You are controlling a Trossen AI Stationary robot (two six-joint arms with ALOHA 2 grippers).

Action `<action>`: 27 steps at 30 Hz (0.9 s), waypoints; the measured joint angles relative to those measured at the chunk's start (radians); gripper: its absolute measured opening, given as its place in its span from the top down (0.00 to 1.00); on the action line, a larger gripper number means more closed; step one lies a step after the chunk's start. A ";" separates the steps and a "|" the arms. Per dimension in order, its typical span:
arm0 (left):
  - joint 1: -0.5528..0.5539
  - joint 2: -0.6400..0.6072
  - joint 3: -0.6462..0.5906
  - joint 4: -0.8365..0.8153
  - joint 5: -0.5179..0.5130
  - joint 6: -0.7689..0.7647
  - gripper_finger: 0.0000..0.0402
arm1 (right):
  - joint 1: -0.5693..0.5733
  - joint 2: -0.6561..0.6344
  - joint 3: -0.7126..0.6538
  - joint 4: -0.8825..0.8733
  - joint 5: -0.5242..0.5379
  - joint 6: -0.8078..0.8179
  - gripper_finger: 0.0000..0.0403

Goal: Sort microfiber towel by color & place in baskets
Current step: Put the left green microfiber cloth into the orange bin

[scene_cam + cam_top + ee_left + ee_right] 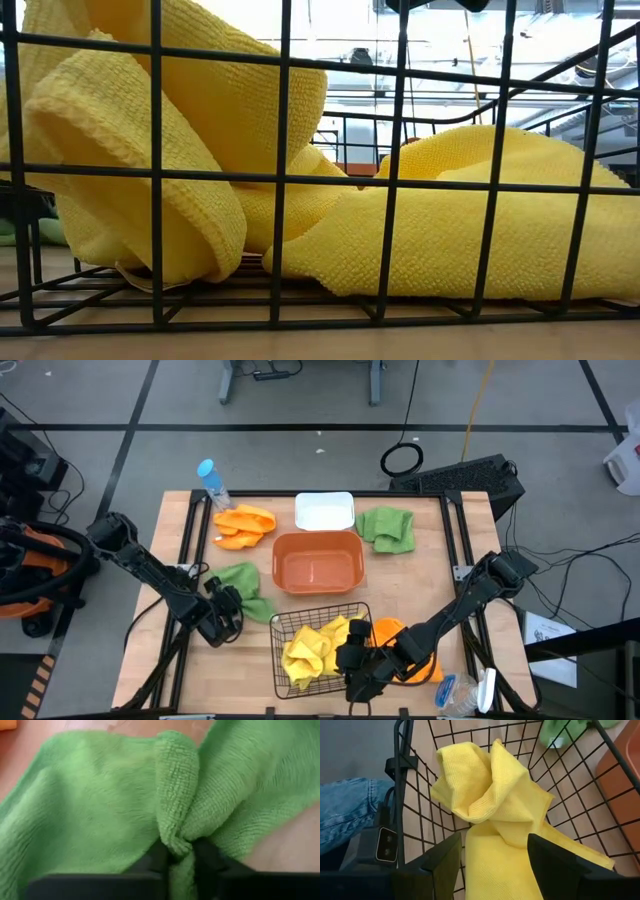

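The wooden table (430, 575) carries three containers in a line down its middle. The largest, a black wire-mesh basket (283, 660) at the near edge, holds yellow towels (312, 647) bunched in a heap; the low view looks through its bars at those same folds (440, 225) resting on the mesh floor. Just beyond it is the orange-brown tub (318, 561), with nothing showing inside. Farther still, touching the tub's far rim, is the small white bin (324, 511), also showing a bare bottom.

Loose cloths lie around them: a green towel (387, 528) right of the white bin, orange towels (244, 526) left of it, and a second green towel (243, 585) left of the tub. Another orange towel (400, 650) lies just right of the wire basket, partly under the right arm. A blue-capped clear bottle (211, 482) stands at the far left corner.

The left arm reaches in from the left, and the left gripper (228, 610) is at the near-left edge of the second green towel; its wrist view shows the fingers (205, 857) pinched together on a raised fold of that green cloth (100, 815). The right arm stretches in from the right across the near edge, with the right gripper (352, 657) over the basket's right side, its fingers (445, 857) spread apart above the yellow cloth (492, 810) and holding nothing
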 joint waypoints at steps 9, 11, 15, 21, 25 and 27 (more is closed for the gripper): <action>-0.001 -0.029 0.038 -0.057 -0.032 -0.079 0.97 | 0.000 0.000 0.000 0.000 -0.001 -0.096 0.46; -0.001 -0.048 0.075 -0.098 -0.053 -0.079 0.98 | 0.000 0.000 0.000 0.000 -0.001 -0.137 0.46; -0.002 -0.102 0.186 -0.254 -0.134 -0.078 0.98 | -0.004 -0.012 -0.001 -0.006 0.010 -0.210 0.46; -0.002 -0.165 0.414 -0.559 -0.278 -0.077 0.98 | -0.016 -0.068 -0.001 -0.045 0.183 -0.323 0.46; -0.001 -0.180 0.546 -0.629 -0.419 0.007 0.98 | -0.023 -0.117 -0.001 -0.052 0.337 -0.445 0.46; 0.004 -0.181 0.598 -0.618 -0.491 0.103 0.98 | -0.032 -0.140 -0.001 -0.047 0.404 -0.521 0.46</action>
